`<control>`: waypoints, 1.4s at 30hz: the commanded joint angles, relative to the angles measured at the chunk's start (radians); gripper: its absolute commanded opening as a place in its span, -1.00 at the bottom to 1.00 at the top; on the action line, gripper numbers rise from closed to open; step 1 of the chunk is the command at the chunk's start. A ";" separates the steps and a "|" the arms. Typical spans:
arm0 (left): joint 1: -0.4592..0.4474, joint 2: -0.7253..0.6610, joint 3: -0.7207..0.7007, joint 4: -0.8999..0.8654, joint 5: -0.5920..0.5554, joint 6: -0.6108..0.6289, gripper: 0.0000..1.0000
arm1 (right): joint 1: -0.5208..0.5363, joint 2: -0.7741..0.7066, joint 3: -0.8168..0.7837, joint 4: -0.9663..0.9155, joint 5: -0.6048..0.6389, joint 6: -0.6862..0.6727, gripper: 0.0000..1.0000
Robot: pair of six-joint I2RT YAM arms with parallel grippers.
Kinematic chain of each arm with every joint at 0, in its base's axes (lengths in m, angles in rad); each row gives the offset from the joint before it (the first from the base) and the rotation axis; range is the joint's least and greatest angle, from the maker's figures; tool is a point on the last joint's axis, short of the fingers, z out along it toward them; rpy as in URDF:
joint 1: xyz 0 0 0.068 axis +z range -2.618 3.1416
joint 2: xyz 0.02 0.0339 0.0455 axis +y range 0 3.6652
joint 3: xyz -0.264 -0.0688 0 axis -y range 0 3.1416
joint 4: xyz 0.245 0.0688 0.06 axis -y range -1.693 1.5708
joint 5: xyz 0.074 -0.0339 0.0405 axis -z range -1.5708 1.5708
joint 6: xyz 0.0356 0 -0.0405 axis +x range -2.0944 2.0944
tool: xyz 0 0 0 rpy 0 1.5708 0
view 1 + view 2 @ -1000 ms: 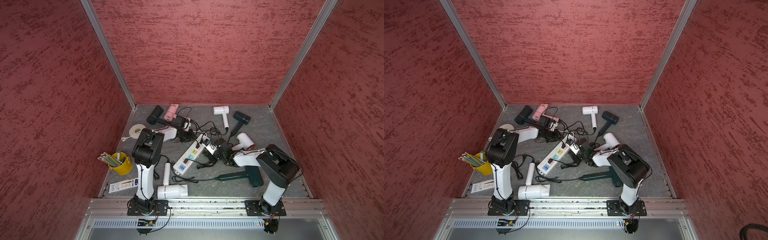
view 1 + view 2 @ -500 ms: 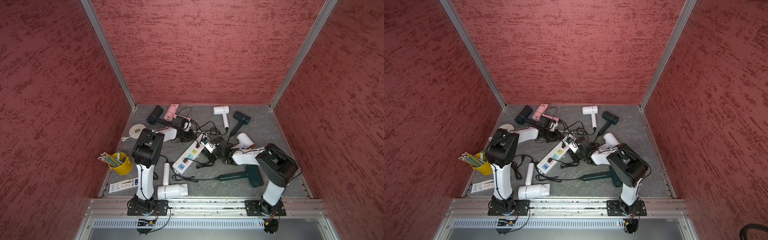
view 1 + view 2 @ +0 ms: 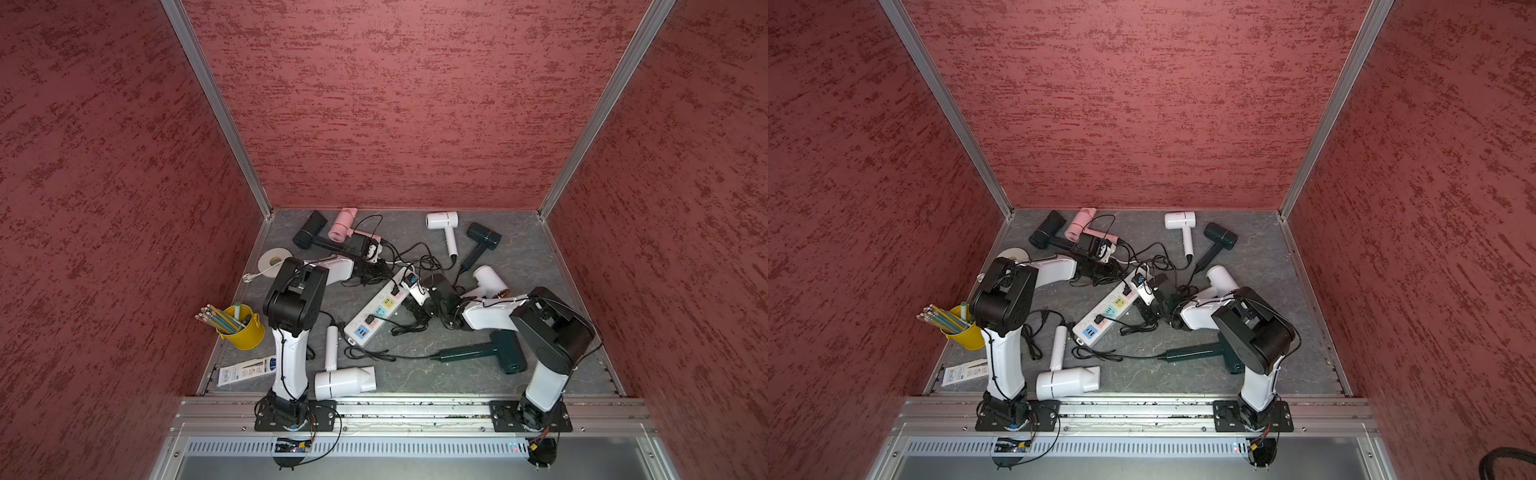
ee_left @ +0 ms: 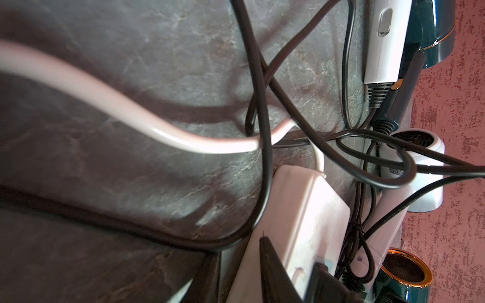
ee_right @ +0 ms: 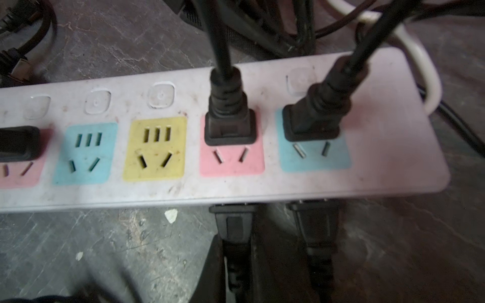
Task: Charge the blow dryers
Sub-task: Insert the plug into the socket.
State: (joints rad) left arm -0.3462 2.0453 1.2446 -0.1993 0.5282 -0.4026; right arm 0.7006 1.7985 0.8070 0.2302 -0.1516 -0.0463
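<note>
Centre of both top views is clogged: long white power strip with pastel sockets (image 3: 376,309) lies diagonally under a tangle of black cords (image 3: 422,264). Bare grey stone-look tabletop (image 3: 532,249) is open along the right edge and at lower centre, between white T-shaped dryer (image 3: 345,380) and dark green dryer (image 3: 494,353). Right wrist view: yellow socket (image 5: 154,148) and blue socket (image 5: 85,153) at middle left are unblocked, while black plugs (image 5: 228,123) fill the two sockets to the right.
</note>
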 commanded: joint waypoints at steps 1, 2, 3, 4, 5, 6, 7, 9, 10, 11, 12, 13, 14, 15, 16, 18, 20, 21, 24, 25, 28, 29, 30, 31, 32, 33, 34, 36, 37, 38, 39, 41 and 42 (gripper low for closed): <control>-0.070 0.000 -0.045 -0.115 0.084 0.018 -0.45 | 0.003 -0.014 0.073 0.134 0.080 0.060 -1.00; -0.070 0.000 -0.046 -0.116 0.082 0.017 -0.45 | 0.004 -0.017 0.076 0.131 0.083 0.062 -1.00; -0.070 0.000 -0.046 -0.115 0.082 0.019 -0.45 | 0.004 -0.020 0.079 0.129 0.088 0.064 -1.00; -0.070 0.000 -0.046 -0.118 0.081 0.019 -0.45 | 0.004 -0.021 0.082 0.126 0.092 0.067 -1.00; -0.071 0.000 -0.046 -0.118 0.081 0.020 -0.45 | 0.003 -0.020 0.086 0.123 0.096 0.069 -1.00; -0.071 0.000 -0.048 -0.117 0.082 0.019 -0.46 | 0.004 -0.021 0.088 0.121 0.098 0.072 -1.00; -0.071 -0.002 -0.049 -0.115 0.083 0.020 -0.45 | 0.004 -0.017 0.093 0.117 0.099 0.075 -1.00; -0.073 -0.004 -0.049 -0.115 0.084 0.019 -0.46 | 0.003 -0.013 0.100 0.116 0.098 0.081 -1.00; -0.074 -0.005 -0.050 -0.115 0.085 0.018 -0.46 | 0.004 -0.010 0.104 0.115 0.096 0.082 -1.00; -0.077 -0.005 -0.050 -0.114 0.086 0.019 -0.46 | 0.004 -0.009 0.108 0.115 0.097 0.084 -1.00; -0.080 -0.005 -0.048 -0.114 0.086 0.019 -0.46 | 0.003 -0.008 0.111 0.115 0.098 0.086 -1.00; -0.082 -0.006 -0.047 -0.115 0.086 0.018 -0.46 | 0.003 -0.009 0.117 0.111 0.099 0.085 -1.00; -0.083 -0.005 -0.048 -0.116 0.087 0.018 -0.46 | 0.004 -0.008 0.123 0.104 0.097 0.083 -1.00; -0.085 -0.006 -0.047 -0.116 0.087 0.021 -0.46 | 0.004 -0.008 0.129 0.097 0.099 0.080 -1.00; -0.086 -0.009 -0.049 -0.116 0.086 0.021 -0.47 | 0.002 -0.007 0.134 0.090 0.101 0.078 -1.00; -0.087 -0.013 -0.052 -0.116 0.087 0.021 -0.47 | 0.004 -0.007 0.140 0.078 0.100 0.076 -1.00; -0.087 -0.017 -0.054 -0.114 0.090 0.020 -0.47 | 0.004 -0.006 0.140 0.068 0.097 0.075 -1.00; -0.087 -0.018 -0.055 -0.114 0.091 0.019 -0.47 | 0.004 -0.008 0.137 0.065 0.096 0.074 -1.00; -0.084 -0.024 -0.058 -0.108 0.100 0.014 -0.47 | 0.003 -0.019 0.124 0.048 0.098 0.071 -1.00; -0.081 -0.026 -0.061 -0.101 0.105 0.009 -0.47 | 0.003 -0.025 0.116 0.043 0.099 0.068 -0.96; -0.066 -0.037 -0.077 -0.080 0.120 -0.009 -0.47 | 0.004 -0.048 0.088 0.029 0.105 0.062 -0.77; -0.061 -0.041 -0.081 -0.074 0.122 -0.014 -0.47 | 0.004 -0.055 0.079 0.028 0.110 0.062 -0.71; -0.055 -0.046 -0.086 -0.068 0.124 -0.019 -0.47 | 0.003 -0.066 0.064 0.026 0.115 0.061 -0.66; -0.050 -0.052 -0.091 -0.063 0.125 -0.021 -0.47 | 0.004 -0.075 0.052 0.022 0.121 0.057 -0.62; -0.047 -0.057 -0.095 -0.060 0.126 -0.023 -0.47 | 0.004 -0.082 0.043 0.019 0.128 0.053 -0.59; -0.043 -0.062 -0.098 -0.056 0.128 -0.025 -0.47 | 0.004 -0.090 0.032 0.013 0.135 0.048 -0.56; -0.039 -0.066 -0.098 -0.054 0.128 -0.029 -0.47 | 0.004 -0.098 0.025 0.007 0.142 0.045 -0.54; -0.035 -0.072 -0.096 -0.051 0.127 -0.034 -0.46 | 0.004 -0.109 0.014 -0.003 0.152 0.035 -0.50; -0.034 -0.074 -0.093 -0.051 0.125 -0.036 -0.46 | 0.002 -0.113 0.008 -0.005 0.155 0.032 -0.48; -0.031 -0.079 -0.091 -0.051 0.122 -0.038 -0.46 | 0.002 -0.120 0.002 -0.009 0.155 0.030 -0.46; -0.029 -0.085 -0.089 -0.051 0.119 -0.038 -0.46 | 0.002 -0.126 -0.002 -0.010 0.155 0.028 -0.44; -0.025 -0.099 -0.088 -0.055 0.111 -0.038 -0.46 | 0.002 -0.136 -0.008 -0.021 0.153 0.020 -0.38; -0.018 -0.107 -0.088 -0.058 0.107 -0.035 -0.46 | 0.002 -0.144 -0.011 -0.030 0.153 0.015 -0.34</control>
State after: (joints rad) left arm -0.3576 1.9820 1.1625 -0.2256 0.5880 -0.4397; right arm 0.7052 1.6917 0.8085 0.1635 -0.0368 -0.0128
